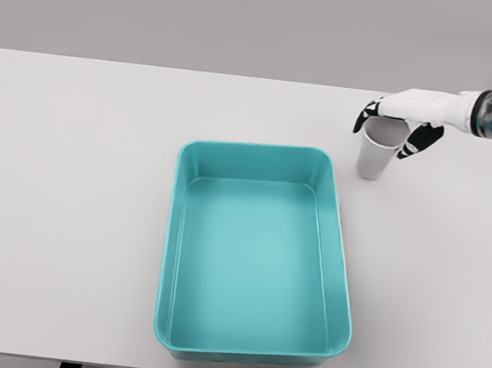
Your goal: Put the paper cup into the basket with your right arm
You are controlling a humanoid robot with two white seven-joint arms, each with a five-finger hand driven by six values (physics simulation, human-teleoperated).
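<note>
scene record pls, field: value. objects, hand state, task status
surface: white table
cup: white paper cup, upright on the table, right of the basket's far corner, apart from it
basket: teal, rectangular, mid-table, nothing in it
right hand: over the cup's rim, fingers curled down around its top; firm grasp cannot be told
left arm: not in view
task status: cup not yet lifted, not in the basket
</note>
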